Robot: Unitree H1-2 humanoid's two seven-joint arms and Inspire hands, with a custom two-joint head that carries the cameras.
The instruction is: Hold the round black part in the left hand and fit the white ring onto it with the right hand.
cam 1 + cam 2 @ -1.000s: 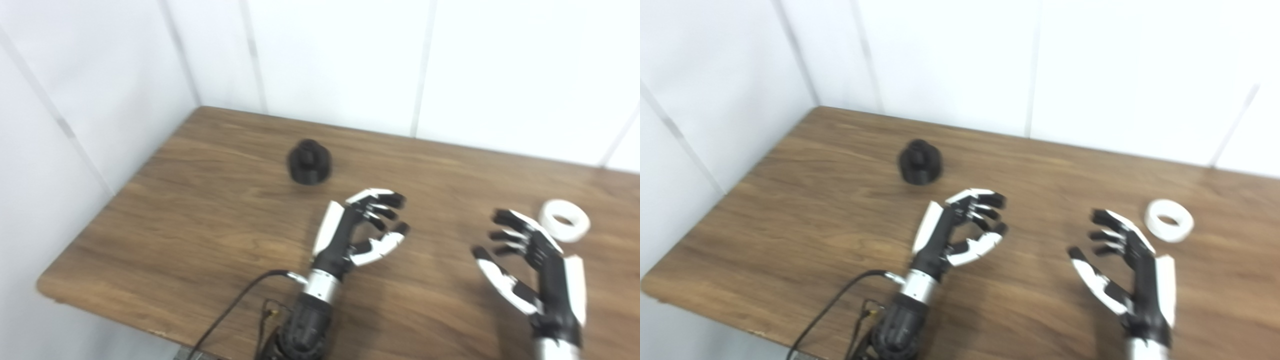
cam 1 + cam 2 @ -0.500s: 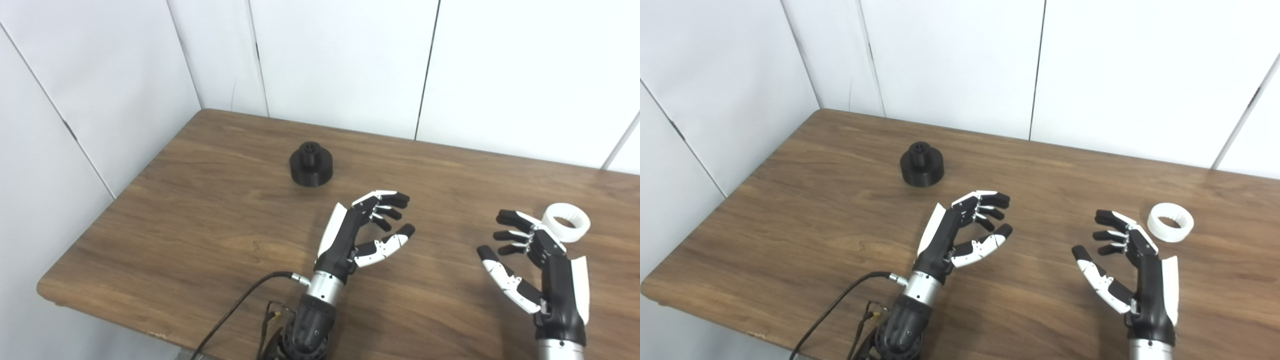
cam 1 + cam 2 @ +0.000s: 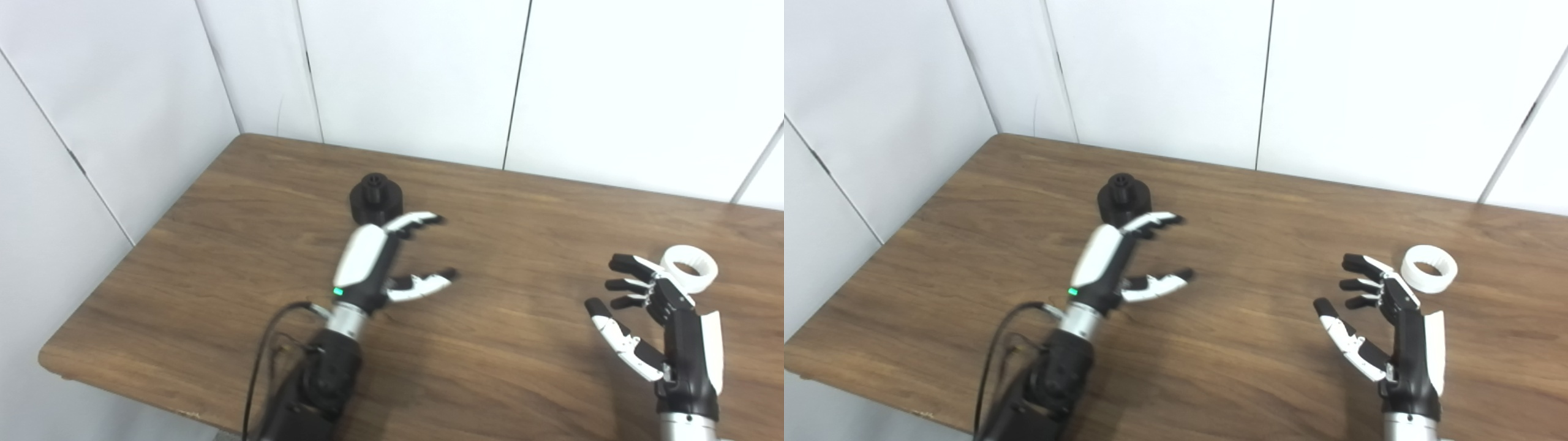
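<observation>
The left hand [image 3: 383, 260] has moved forward, fingers spread and empty, and is now near the black part [image 3: 375, 199], perhaps not touching yet. It should close around the wide base. The right hand [image 3: 1387, 327] waits open beside the white ring [image 3: 1428, 277].

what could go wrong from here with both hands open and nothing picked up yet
1. The left hand is open right beside the round black part; its fingers could nudge the part across the table rather than wrap it.
2. The white ring lies flat beyond the open right hand; being low, it may slip from a pinch.
</observation>
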